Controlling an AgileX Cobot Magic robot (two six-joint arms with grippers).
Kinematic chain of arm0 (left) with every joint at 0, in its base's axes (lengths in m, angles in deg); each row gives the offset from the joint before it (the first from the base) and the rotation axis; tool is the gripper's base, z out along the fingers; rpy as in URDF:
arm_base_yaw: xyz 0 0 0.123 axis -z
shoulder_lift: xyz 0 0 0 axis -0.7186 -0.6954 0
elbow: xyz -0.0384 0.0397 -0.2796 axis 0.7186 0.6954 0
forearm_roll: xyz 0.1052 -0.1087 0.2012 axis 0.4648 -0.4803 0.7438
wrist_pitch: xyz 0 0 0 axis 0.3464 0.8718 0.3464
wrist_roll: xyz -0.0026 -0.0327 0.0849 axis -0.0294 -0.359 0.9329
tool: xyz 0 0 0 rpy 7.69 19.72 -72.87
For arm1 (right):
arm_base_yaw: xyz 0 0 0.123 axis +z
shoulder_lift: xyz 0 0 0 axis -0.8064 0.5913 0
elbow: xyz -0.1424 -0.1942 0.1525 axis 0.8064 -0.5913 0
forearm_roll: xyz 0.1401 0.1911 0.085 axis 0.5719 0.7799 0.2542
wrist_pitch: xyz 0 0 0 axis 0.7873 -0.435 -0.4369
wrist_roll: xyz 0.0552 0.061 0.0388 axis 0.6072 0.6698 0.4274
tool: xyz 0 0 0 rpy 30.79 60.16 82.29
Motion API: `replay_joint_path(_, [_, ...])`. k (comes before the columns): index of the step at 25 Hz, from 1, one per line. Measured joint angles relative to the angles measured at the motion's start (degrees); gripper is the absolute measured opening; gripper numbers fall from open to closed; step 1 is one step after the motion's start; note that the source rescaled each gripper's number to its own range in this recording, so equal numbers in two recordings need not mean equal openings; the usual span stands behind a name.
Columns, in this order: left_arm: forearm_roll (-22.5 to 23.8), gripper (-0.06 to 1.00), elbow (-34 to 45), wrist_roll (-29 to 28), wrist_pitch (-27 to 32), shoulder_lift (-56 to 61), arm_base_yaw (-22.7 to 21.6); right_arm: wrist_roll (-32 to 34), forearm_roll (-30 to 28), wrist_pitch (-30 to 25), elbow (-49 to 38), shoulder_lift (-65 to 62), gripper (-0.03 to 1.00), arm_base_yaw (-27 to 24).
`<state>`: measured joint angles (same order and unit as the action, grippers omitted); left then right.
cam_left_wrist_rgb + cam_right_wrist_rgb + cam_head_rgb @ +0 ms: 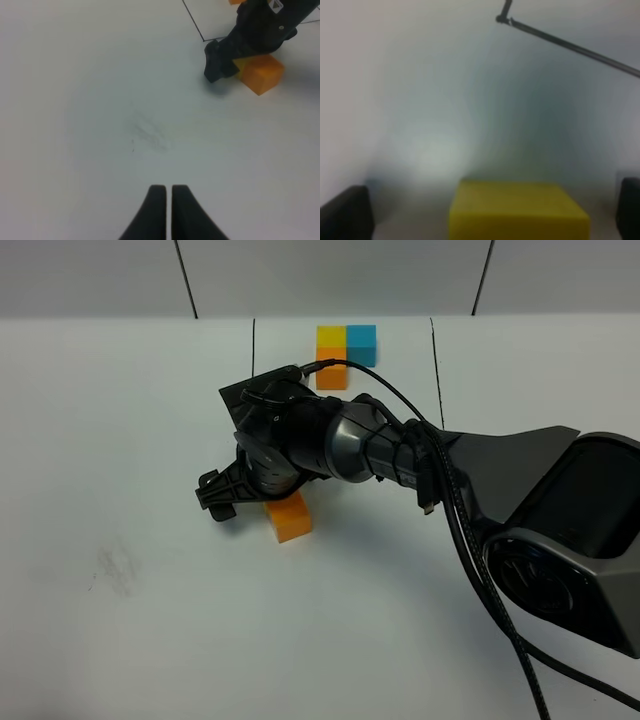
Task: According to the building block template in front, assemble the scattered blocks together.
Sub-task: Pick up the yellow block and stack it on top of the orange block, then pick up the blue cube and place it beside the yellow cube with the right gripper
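Seen: 1 orange cube (288, 518), 1 yellow cube (517, 212), 1 L-shaped template (345, 352). R gripper (489, 202) wide astride yellow cube; L gripper (164, 192) closed.

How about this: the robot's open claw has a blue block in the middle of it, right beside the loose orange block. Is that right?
Not quite. The block inside the open right gripper is a yellow block, not a blue one; the right wrist view shows it. The rest holds: it sits right beside the loose orange block.
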<state>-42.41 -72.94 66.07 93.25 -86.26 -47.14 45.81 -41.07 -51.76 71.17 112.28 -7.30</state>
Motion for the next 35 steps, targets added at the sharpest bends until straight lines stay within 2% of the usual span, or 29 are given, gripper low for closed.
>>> replay_joint_path(4, [0.00, 0.01, 0.00, 0.00, 0.00, 0.00, 0.00, -0.22, 0.00, 0.16, 0.94, -1.81, 1.00, 0.00])
replay_joint_path(9, [0.00, 0.01, 0.00, 0.00, 0.00, 0.00, 0.00, -2.07, -1.08, -2.18, 5.05, -5.01, 0.99, 0.00])
replay_joint_path(13, [0.00, 0.01, 0.00, 0.00, 0.00, 0.00, 0.00, -2.81, -5.21, -4.62, 8.23, -7.31, 0.96, 0.00])
replay_joint_path(15, [0.00, 0.01, 0.00, 0.00, 0.00, 0.00, 0.00, -2.81, -7.93, -5.40, 8.63, -8.43, 0.88, 0.00])
replay_joint_path(17, [0.00, 0.01, 0.00, 0.00, 0.00, 0.00, 0.00, -2.93, -10.26, -6.81, 8.77, -9.10, 0.74, 0.00])
replay_joint_path(21, [0.00, 0.01, 0.00, 0.00, 0.00, 0.00, 0.00, -3.04, -13.59, -10.40, 8.77, -9.47, 0.24, 0.00])
replay_joint_path(22, [0.00, 0.01, 0.00, 0.00, 0.00, 0.00, 0.00, -3.04, -14.15, -11.10, 8.77, -9.47, 0.14, 0.00])
replay_joint_path(23, [0.00, 0.01, 0.00, 0.00, 0.00, 0.00, 0.00, -3.04, -14.62, -11.37, 8.77, -9.47, 0.09, 0.00])
replay_joint_path(26, [0.00, 0.01, 0.00, 0.00, 0.00, 0.00, 0.00, -3.05, -15.03, -11.75, 8.77, -9.47, 0.02, -0.51])
replay_joint_path(35, [0.00, 0.01, 0.00, 0.00, 0.00, 0.00, 0.00, -8.62, -12.91, -16.62, 7.58, -9.69, 0.00, -7.96])
